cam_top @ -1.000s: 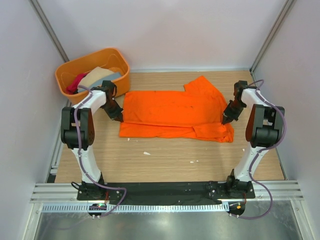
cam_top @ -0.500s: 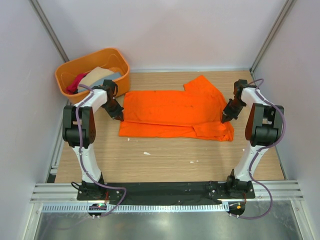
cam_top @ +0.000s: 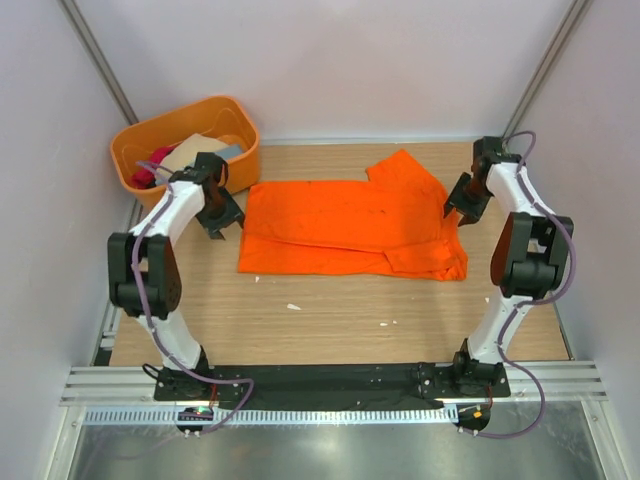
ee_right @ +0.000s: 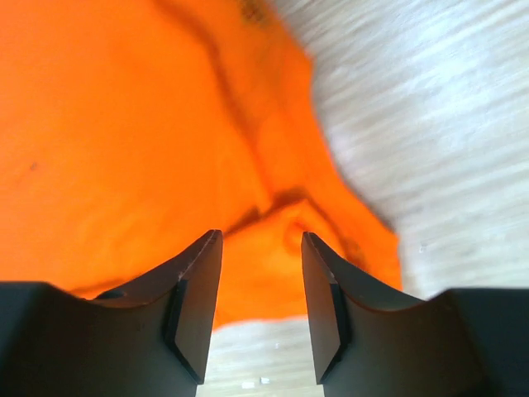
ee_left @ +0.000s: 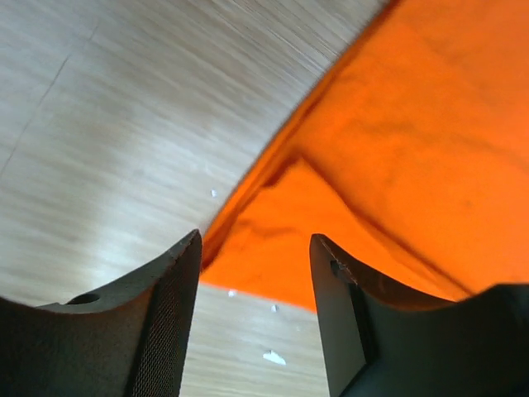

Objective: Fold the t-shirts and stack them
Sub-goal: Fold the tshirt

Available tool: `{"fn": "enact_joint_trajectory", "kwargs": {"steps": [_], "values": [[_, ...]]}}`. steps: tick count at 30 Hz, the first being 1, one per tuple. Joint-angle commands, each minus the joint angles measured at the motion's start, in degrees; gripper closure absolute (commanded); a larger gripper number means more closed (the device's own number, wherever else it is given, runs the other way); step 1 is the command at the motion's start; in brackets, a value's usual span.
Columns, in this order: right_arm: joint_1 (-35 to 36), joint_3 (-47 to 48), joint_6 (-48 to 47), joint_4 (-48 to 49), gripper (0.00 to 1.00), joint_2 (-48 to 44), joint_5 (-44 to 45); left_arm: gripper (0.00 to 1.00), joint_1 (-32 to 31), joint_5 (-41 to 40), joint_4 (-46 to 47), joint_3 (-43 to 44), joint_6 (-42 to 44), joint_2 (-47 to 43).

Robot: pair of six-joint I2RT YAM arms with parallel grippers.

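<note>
A bright orange t-shirt point(cam_top: 345, 228) lies partly folded across the middle of the wooden table, one sleeve sticking out toward the back right. My left gripper point(cam_top: 218, 220) hovers open just off the shirt's left edge, nothing between its fingers; its wrist view shows the shirt's folded corner point(ee_left: 273, 248) below the jaws. At the shirt's right edge my right gripper point(cam_top: 460, 205) stands open and empty, and orange cloth point(ee_right: 264, 265) shows between the fingers in the right wrist view. More t-shirts, beige point(cam_top: 190, 152) and crimson-pink point(cam_top: 150, 168), sit bunched in the tub.
An orange plastic tub point(cam_top: 236, 125) stands at the back left corner, close to my left arm. Small white scraps point(cam_top: 293, 306) lie on the wood in front of the shirt. Walls and metal posts close in both sides.
Both grippers have opened and let go of the shirt's edges. The left one drew back to the left, the right one rose toward the back. The shirt stays flat.
</note>
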Motion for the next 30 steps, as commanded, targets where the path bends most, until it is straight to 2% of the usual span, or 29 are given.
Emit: {"fn": "enact_joint_trajectory", "kwargs": {"steps": [1, 3, 4, 5, 6, 8, 9, 10, 11, 14, 21, 30], "values": [[5.22, -1.1, -2.02, -3.3, 0.5, -10.35, 1.34, 0.43, -1.53, -1.24, 0.74, -3.17, 1.42, -11.61], [7.52, -6.53, 0.6, -1.11, 0.48, -14.48, -2.34, 0.45, -3.72, 1.83, 3.18, -6.77, 2.47, -15.04], [12.66, -8.39, 1.67, 0.38, 0.48, -15.71, -3.22, 0.47, -4.51, 5.15, 4.34, -9.92, 2.74, -15.92], [15.33, -10.24, 2.81, 2.23, 0.48, -16.77, -4.01, 0.5, -5.48, 6.31, 5.48, -11.52, 2.74, -16.71], [17.44, -13.21, 4.47, 5.9, 0.48, -16.69, -5.41, 0.57, -7.06, 8.06, 7.06, -13.18, 2.83, -17.76], [22.63, -14.38, 8.87, 8.04, 0.6, -14.86, -6.13, 0.62, -8.38, 10.36, 9.79, -16.27, 2.05, -17.43], [24.04, -14.65, 9.93, 9.35, 0.64, -14.15, -5.35, 0.7, -9.35, 10.8, 10.32, -16.71, 1.87, -16.29], [25.71, -14.56, 11.07, 9.71, 0.65, -13.45, -4.47, 0.73, -9.79, 11.07, 10.41, -16.8, 2.04, -15.32], [28.16, -14.3, 11.25, 9.89, 0.71, -12.74, -3.42, 0.75, -10.06, 10.81, 10.41, -16.54, 2.3, -14.62], [30.73, -14.74, 11.61, 11.2, 0.79, -10.81, -1.3, 0.76, -10.15, 10.98, 10.32, -15.06, 3.09, -11.45], [34.16, -15.18, 12.31, 13.67, 0.8, -5.97, -0.24, 0.78, -10.23, 9.93, 9.71, -13.03, 3.27, -5.65], [34.07, -14.56, 12.05, 14.72, 0.79, -2.1, 1.08, 0.78, -10.24, 8.43, 9.36, -10.39, 3.01, -1.52]]}}
